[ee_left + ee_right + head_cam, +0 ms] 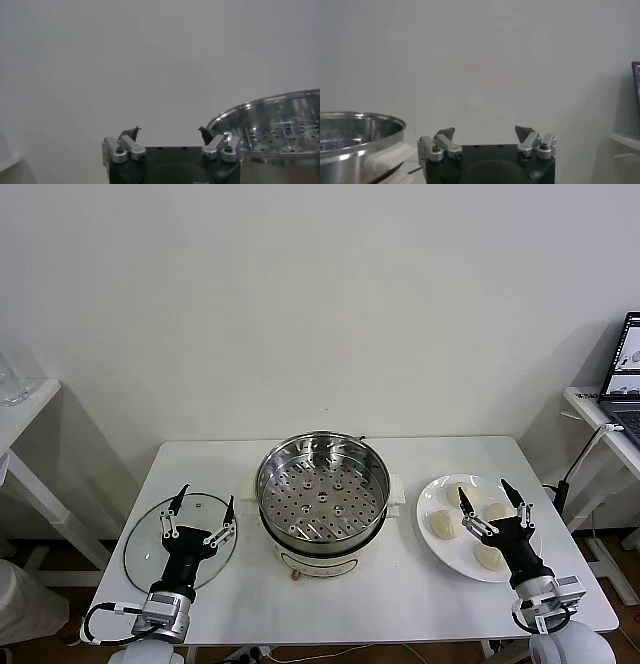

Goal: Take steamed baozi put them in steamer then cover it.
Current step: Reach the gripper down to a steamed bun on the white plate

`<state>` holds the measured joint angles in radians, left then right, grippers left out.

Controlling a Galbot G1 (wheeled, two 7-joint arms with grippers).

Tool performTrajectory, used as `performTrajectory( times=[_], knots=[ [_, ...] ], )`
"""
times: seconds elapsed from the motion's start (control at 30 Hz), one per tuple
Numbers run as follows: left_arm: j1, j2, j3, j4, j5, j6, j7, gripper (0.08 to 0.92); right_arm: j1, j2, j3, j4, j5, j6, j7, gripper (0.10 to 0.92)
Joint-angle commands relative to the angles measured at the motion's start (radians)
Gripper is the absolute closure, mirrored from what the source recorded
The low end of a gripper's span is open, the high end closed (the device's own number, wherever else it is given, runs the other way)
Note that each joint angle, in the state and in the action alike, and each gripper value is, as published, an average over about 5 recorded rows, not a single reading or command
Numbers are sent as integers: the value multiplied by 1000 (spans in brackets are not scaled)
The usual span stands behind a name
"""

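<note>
Hovering my right pincer [490, 502] spread wide, empty, over flat white plate [432, 536], four cream-white domed baozi [443, 524] lying directly beneath for easy pickup. Shiny perforated steel steamer [323, 489] standing uncovered beside. Left pincer [203, 511] gaping empty over round glass lid [140, 536].

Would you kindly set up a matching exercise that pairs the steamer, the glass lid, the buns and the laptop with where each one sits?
Things:
1. steamer
2. glass lid
3. buns
4. laptop

Places:
A. on the white plate, under the open right end effector
B. on the side desk at the far right
C. middle of the table, uncovered
D. flat on the table, under the open left end effector

Pairs: 1-C, 2-D, 3-A, 4-B
</note>
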<state>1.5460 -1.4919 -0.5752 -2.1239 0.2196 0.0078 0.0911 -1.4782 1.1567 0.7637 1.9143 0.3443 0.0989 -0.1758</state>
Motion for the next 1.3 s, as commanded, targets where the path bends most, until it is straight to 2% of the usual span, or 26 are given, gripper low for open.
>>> performTrajectory(
  times=[0.03,0.1,0.3,0.47,0.6,0.87,1.07,1.3],
  knots=[
    [2,5,-6,-5,0,-5,1,177,54,-65,16,-35,-41,-46,-11,203],
    [3,7,-8,-6,-1,-7,1,177,93,-117,18,-71,-97,-61,-15,203],
    [5,20,-3,-2,-3,-28,3,177,328,-396,-61,-296,-446,-75,-52,203],
    [-1,31,-2,2,-11,-33,2,177,549,-620,-281,-418,-571,-102,-257,203],
    [-8,30,8,9,-12,-35,0,177,777,-709,-546,-524,-614,-40,-485,203],
    [-25,22,20,25,-11,-31,-4,177,1275,-660,-1037,-761,-625,59,-921,203],
    [-26,17,15,31,-11,-30,-4,177,1429,-557,-1242,-854,-643,49,-1038,203],
    [-26,9,10,37,-11,-31,-4,177,1465,-434,-1304,-983,-670,35,-1066,203]
  ],
)
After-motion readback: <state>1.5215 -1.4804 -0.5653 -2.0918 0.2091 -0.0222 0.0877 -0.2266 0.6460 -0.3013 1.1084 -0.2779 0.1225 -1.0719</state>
